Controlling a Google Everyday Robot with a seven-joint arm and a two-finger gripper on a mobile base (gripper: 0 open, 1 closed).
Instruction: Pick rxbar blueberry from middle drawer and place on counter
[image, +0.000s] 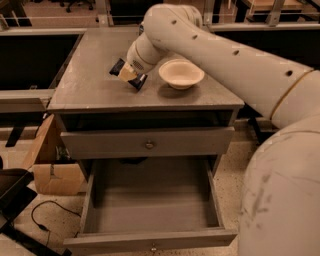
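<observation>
My gripper (128, 74) is over the counter (85, 82), left of centre, shut on the rxbar blueberry (139, 81). The dark navy bar sticks out on both sides of the tan fingers (126, 73) and sits low, at or just above the grey top. I cannot tell whether it touches. The middle drawer (150, 212) is pulled open at the bottom of the cabinet, and its plain grey inside holds nothing. My white arm reaches in from the right across the counter.
A cream bowl (181, 73) stands on the counter just right of the gripper. The drawer above (149, 144) is closed. A cardboard box (55, 172) and a black cable (42, 220) lie on the floor at the left. Black surfaces flank the cabinet.
</observation>
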